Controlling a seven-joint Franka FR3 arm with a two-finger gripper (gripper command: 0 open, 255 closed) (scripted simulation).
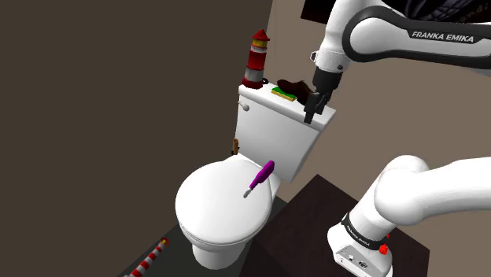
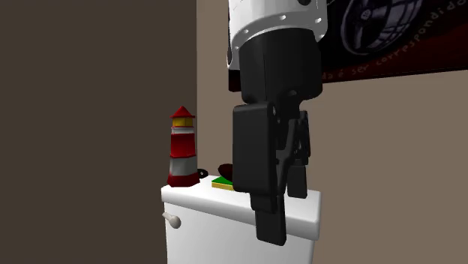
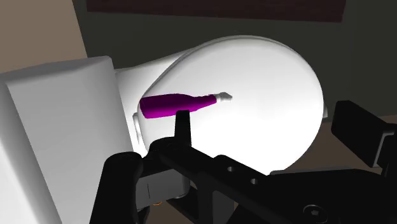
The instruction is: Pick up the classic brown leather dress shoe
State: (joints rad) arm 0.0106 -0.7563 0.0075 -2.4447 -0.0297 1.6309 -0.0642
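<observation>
In the shoulder view, the dark brown dress shoe is lying by the back edge of the white toilet tank lid, just behind a green-and-yellow sponge. The all-black gripper is hanging near the lid's front edge, seemingly carrying nothing, though I cannot tell how far open it is. In the second exterior view, the gripper is hiding most of the shoe. In the wrist view, the camera is facing a purple bottle on the white toilet seat lid. A good reach is probably going to mean rising, crossing over the sponge, then descending astride the shoe's narrow width.
</observation>
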